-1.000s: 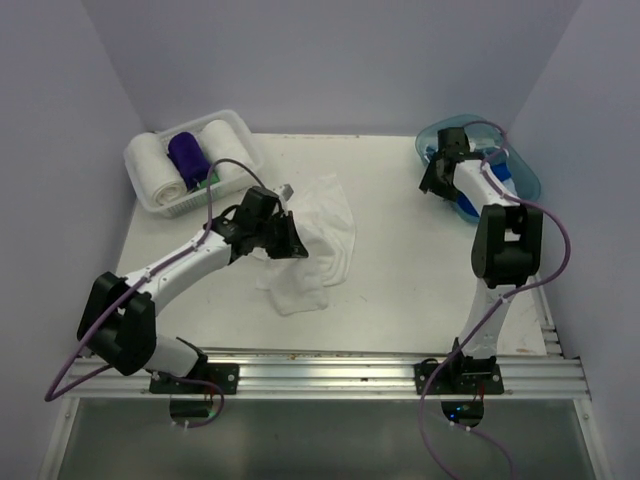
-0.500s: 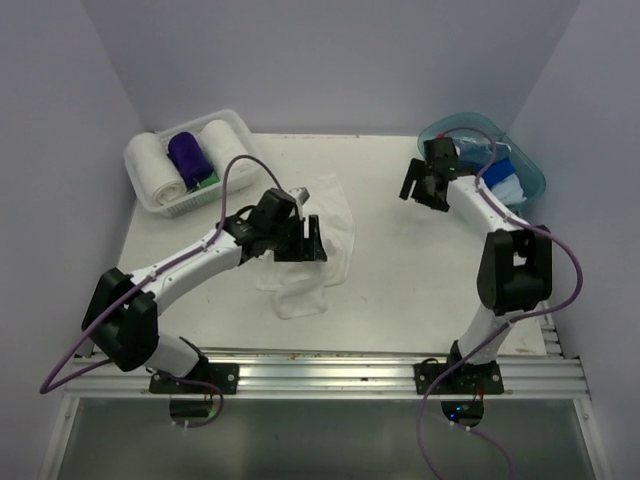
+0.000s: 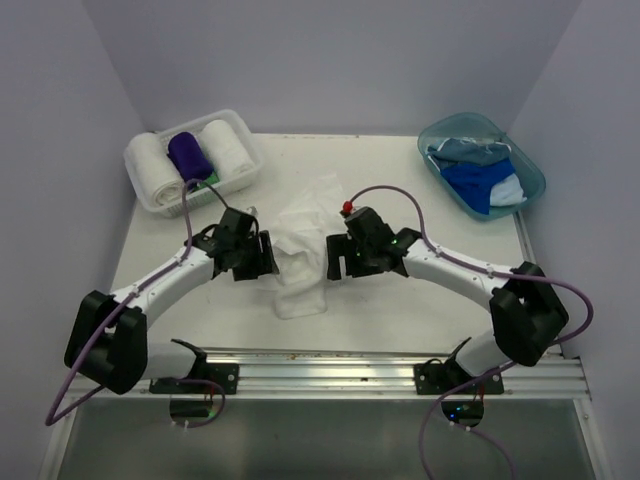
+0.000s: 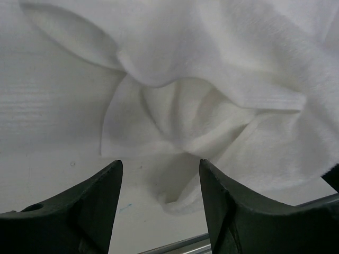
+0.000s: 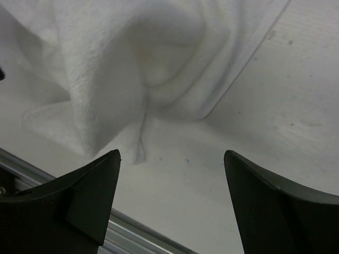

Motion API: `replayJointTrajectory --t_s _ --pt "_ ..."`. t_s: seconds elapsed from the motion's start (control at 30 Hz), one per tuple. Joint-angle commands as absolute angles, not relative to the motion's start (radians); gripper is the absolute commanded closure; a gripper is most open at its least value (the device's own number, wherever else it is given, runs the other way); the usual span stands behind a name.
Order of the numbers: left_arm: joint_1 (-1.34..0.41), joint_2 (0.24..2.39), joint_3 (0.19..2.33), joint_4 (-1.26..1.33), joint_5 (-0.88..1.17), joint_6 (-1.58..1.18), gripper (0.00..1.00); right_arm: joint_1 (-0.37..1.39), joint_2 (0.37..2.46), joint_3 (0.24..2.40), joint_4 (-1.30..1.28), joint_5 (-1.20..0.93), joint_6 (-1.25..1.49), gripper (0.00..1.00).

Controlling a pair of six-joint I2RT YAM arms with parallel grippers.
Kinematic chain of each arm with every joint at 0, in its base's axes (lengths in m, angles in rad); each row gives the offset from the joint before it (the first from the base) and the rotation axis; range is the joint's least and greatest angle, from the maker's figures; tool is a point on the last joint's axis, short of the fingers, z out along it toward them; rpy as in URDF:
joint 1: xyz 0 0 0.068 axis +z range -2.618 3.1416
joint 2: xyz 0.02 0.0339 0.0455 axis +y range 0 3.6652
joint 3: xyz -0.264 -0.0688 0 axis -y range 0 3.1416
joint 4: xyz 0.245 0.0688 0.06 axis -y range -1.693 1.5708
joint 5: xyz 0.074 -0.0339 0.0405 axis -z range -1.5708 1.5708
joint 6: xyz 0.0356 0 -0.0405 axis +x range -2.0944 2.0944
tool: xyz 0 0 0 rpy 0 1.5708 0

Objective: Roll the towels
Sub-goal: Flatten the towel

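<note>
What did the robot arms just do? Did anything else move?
The right gripper swung from the teal tub over to the white towel in the middle, jaws open. The left gripper let go of that towel and drew back to its left edge, jaws open. The towel is still rumpled. The basket of rolled towels and the tub stayed put.

You're looking down on a white table [image 3: 420, 300] boxed in by three pale lavender walls: the back wall [image 3: 330, 60] straight ahead, the left wall [image 3: 50, 150] and the right wall [image 3: 600, 200] slanting in on either side. The light is soft and even, and shadows on the table stay faint. A silver metal rail [image 3: 330, 372] runs along your near edge, with a grey-green glassy panel [image 3: 320, 440] below it. Close up, the table carries a few tiny specks [image 5: 186, 160].
</note>
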State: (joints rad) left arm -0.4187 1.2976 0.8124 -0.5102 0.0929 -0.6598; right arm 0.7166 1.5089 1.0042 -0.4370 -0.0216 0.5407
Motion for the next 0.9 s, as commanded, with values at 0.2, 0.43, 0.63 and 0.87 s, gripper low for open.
replayJointTrajectory --t_s 0.2,0.43,0.63,0.87 --pt "-0.407 1.362 0.747 -0.410 0.040 -0.696 0.43 0.893 1.456 0.925 -0.342 -0.078 0.653 0.18" --pt "-0.408 1.439 0.782 -0.417 0.018 -0.684 0.39 0.963 1.568 0.963 -0.293 -0.081 0.650 0.19" --pt "-0.408 1.473 0.813 -0.460 -0.032 -0.672 0.36 0.965 1.652 1.000 -0.275 -0.077 0.644 0.23" --pt "-0.408 1.537 0.799 -0.413 0.024 -0.663 0.70 0.965 1.716 1.014 -0.258 -0.014 0.644 0.52"
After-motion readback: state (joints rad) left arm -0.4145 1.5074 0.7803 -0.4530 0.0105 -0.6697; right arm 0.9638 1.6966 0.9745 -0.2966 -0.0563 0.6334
